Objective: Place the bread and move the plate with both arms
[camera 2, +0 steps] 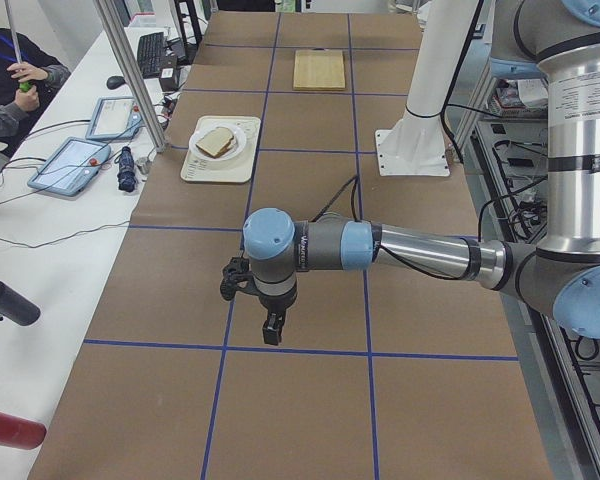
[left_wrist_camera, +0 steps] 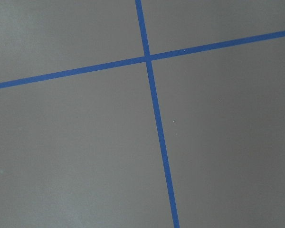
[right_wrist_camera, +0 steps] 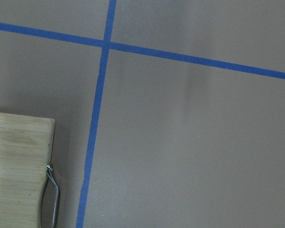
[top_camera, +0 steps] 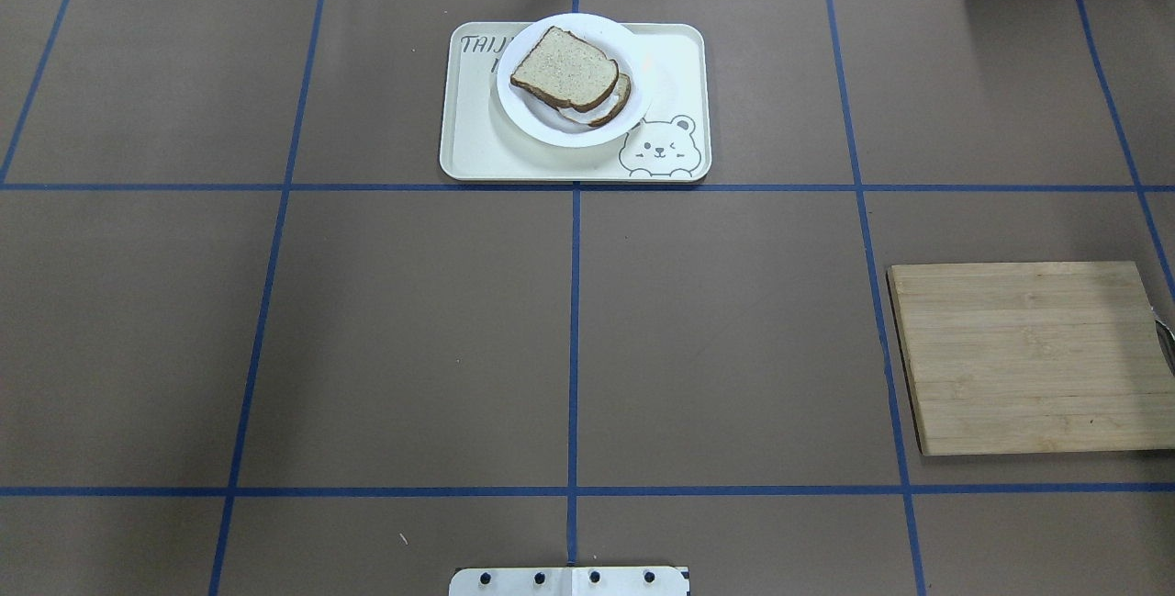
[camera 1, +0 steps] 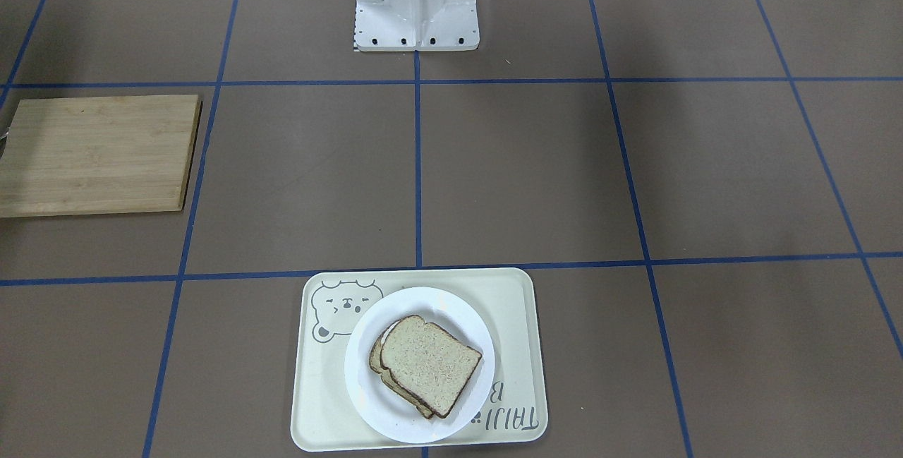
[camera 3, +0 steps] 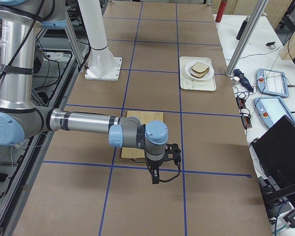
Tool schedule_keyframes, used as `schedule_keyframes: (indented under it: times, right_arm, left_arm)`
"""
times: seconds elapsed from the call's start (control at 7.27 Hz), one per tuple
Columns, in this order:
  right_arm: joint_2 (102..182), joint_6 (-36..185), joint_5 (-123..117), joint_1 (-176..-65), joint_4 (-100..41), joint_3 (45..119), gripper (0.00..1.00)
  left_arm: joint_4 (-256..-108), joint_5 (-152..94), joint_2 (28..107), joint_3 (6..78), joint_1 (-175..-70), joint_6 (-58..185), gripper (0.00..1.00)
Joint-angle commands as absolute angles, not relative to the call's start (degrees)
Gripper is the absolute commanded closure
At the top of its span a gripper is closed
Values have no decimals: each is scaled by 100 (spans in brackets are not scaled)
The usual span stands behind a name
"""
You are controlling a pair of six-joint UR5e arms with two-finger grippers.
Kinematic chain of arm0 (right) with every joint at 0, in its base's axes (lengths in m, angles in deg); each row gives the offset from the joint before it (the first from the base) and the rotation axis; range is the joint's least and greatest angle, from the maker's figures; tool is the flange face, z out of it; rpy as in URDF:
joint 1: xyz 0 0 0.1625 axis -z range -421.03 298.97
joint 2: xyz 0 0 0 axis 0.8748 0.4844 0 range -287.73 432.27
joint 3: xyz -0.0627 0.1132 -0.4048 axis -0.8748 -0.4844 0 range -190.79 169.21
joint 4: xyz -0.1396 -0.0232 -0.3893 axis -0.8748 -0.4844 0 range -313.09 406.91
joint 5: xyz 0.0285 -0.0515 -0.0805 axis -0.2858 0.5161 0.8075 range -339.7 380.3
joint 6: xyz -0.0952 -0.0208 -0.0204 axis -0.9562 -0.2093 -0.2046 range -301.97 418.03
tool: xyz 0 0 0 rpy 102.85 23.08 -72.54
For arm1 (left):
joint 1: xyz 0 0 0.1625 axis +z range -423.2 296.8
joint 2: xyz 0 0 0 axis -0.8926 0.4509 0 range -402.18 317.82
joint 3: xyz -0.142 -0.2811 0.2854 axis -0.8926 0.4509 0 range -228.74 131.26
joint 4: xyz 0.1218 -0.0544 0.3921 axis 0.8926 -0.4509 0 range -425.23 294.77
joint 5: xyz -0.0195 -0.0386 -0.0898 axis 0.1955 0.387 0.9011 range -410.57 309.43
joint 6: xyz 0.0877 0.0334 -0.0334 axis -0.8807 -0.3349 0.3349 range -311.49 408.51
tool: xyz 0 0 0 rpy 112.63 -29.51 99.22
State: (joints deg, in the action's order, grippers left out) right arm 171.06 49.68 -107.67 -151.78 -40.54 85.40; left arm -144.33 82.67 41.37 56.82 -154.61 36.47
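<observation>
The bread [camera 1: 430,363] lies on top of a second slice on the white plate [camera 1: 360,373], which stands on the cream bear tray [camera 1: 515,303]. The overhead view shows the same bread [top_camera: 563,69], plate [top_camera: 551,132] and tray [top_camera: 468,146]. Neither gripper is near them. My left gripper [camera 2: 271,330] points down over bare table far off toward the left end. My right gripper [camera 3: 155,177] points down beside the wooden board toward the right end. Both show only in side views, so I cannot tell whether they are open or shut.
A wooden cutting board [top_camera: 1028,357] with a metal handle [right_wrist_camera: 52,190] lies on the robot's right side. The white metal stand [camera 1: 416,3] is at the robot's base. Brown paper with blue tape lines covers the table. Operators' tablets lie on the far bench [camera 2: 75,160].
</observation>
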Motion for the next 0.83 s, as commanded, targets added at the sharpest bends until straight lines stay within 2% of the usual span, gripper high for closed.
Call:
schedule_keyframes:
  times: [0.0, 0.69]
  right_arm:
    - [17106, 4968, -10767, -15173, -4054, 8545, 0]
    - [17106, 4959, -10767, -15173, -4054, 8518, 0]
  left_arm:
    - [-14433, 8267, 4131, 5681, -15461, 3647, 2]
    - [-14433, 8267, 4026, 5752, -15461, 3656, 2]
